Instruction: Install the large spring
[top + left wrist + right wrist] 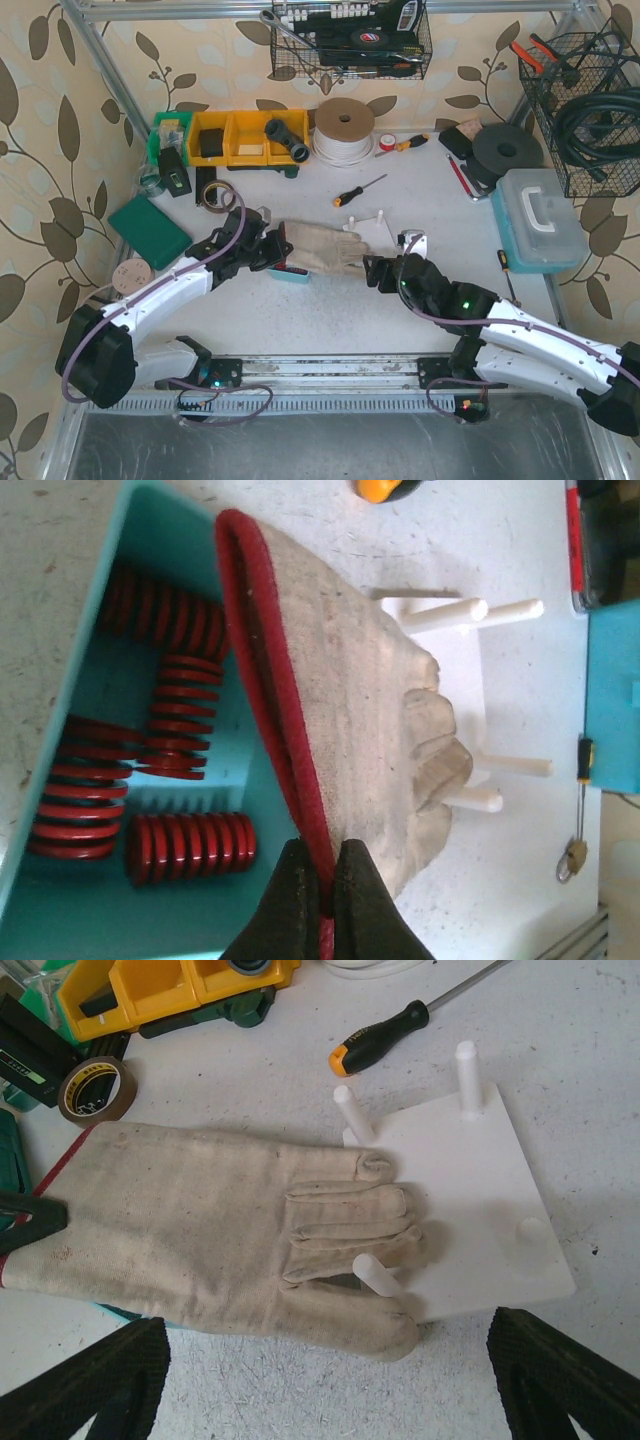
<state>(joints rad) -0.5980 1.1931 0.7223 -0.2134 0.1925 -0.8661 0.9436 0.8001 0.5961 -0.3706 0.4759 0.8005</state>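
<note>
**Early stage of spring install; nothing yet seated.**

- Glove (220,1230) draped across teal bin (100,910) and onto peg plate (470,1190), fingertips lying among the pegs.
- Red cuff pinched between the closed jaws of left gripper (322,880), that edge raised off the bin.
- Red springs (190,845) loose inside bin, in more than one size.
- Widest spring (70,800), at lower left of the left wrist view, probably the large one and untouched.
- Right gripper (330,1390) over the table just short of the plate, jaws spread wide, holding nothing.
- No spring on any visible peg (467,1065).
- Remaining, by judgement: glove cleared aside, large spring picked, spring seated over its peg.
- Writing: print on tape roll (68,1100) and on black box (30,1055), too small to read; no brand legible elsewhere.
</note>
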